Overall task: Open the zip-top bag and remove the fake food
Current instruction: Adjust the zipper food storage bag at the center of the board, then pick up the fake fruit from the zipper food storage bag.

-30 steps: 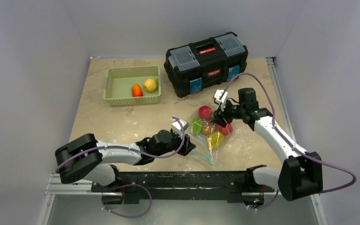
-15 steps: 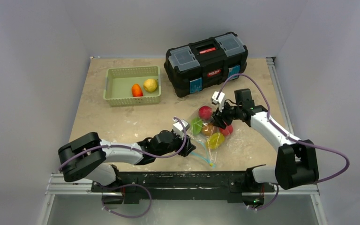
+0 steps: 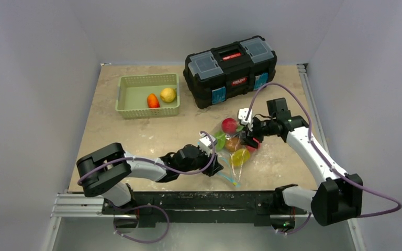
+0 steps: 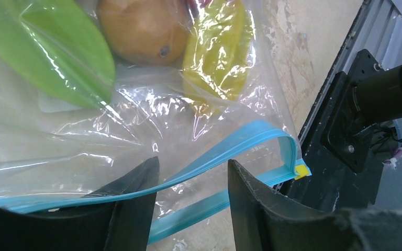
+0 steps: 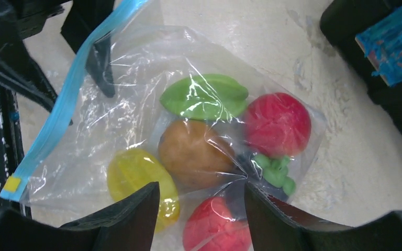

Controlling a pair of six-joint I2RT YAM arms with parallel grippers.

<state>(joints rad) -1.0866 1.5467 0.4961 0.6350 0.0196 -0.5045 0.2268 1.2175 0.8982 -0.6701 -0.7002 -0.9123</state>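
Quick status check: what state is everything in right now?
zip-top bag, zip parted.
fake food, six pieces inside the bag.
green basket, holding orange fruit and yellow fruit.
toolbox, lid closed.
left gripper, open, straddling the zip strip.
right gripper, open above the bag.

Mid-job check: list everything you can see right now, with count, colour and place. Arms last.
zip-top bag: one, clear with a teal-blue zip strip, flat on the table between the two grippers
fake food in the bag: six, brown, green, yellow, two red, one dark with a green top
fake food in the basket: two, orange and yellow
basket: one, green, far left of the table
toolbox: one, black with red and blue trim, far side, right of the basket
table: one, beige
left gripper: one, black, jaws apart at the bag's zip end, strip crossing the gap
right gripper: one, black, jaws apart over the bag's food end
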